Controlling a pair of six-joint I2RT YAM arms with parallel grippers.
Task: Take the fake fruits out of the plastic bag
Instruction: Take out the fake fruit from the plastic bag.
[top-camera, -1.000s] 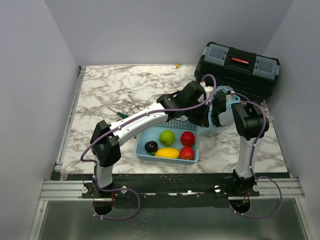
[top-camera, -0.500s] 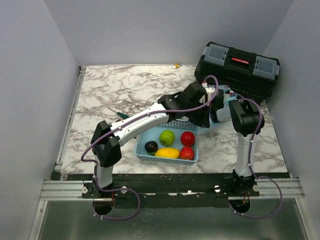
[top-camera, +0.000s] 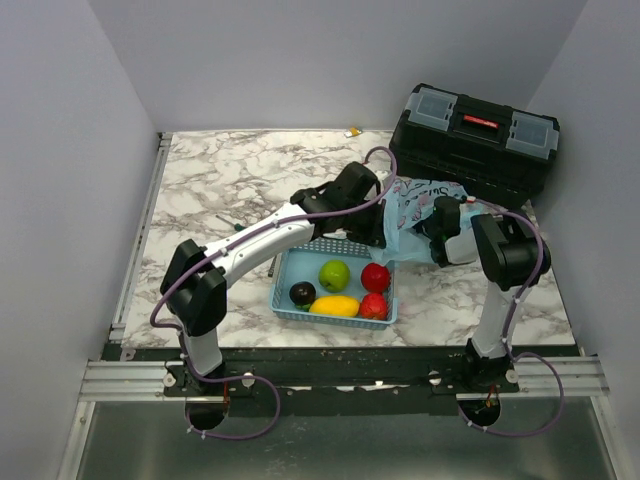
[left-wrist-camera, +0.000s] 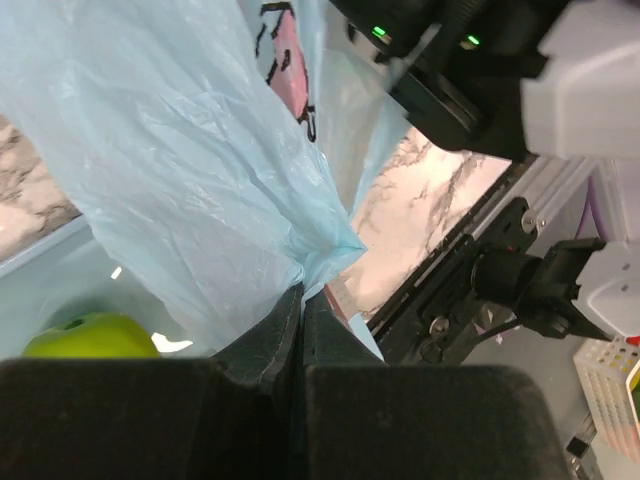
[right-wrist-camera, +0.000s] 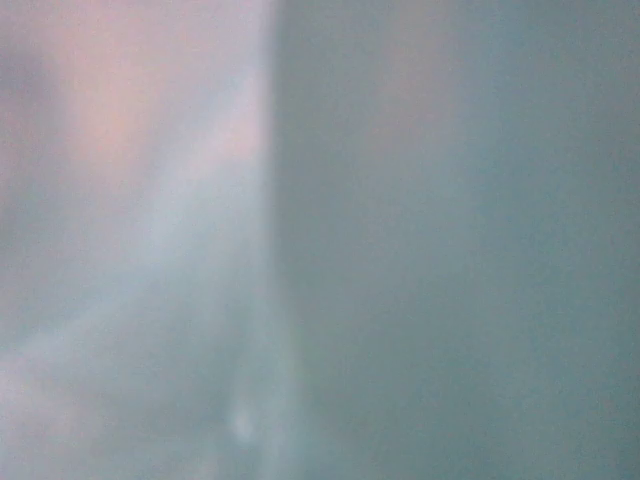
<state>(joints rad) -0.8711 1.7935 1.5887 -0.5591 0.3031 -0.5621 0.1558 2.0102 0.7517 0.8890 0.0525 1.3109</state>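
Observation:
The plastic bag (top-camera: 420, 205), thin light blue with pink and dark print, lies between the basket and the toolbox. My left gripper (top-camera: 383, 232) is shut on its near edge; in the left wrist view the dark fingers (left-wrist-camera: 285, 330) pinch a fold of the bag (left-wrist-camera: 180, 150). My right gripper (top-camera: 432, 236) points into the bag from the right, its fingertips hidden by the film. The right wrist view shows only blurred blue bag film (right-wrist-camera: 320, 240). A green apple (top-camera: 334, 274), a red apple (top-camera: 376, 277), a yellow fruit (top-camera: 335, 305) and a red strawberry-like fruit (top-camera: 373, 306) lie in the basket.
The light-blue latticed basket (top-camera: 290, 315) sits at the table's front centre and also holds a dark plum (top-camera: 302, 293). A black toolbox (top-camera: 475, 135) stands at the back right, close behind the bag. A small yellow item (top-camera: 352, 132) lies at the back edge.
My left gripper has drawn the bag's edge to the left, and more of the bag now shows. My right gripper has swung lower and pushed into the bag.

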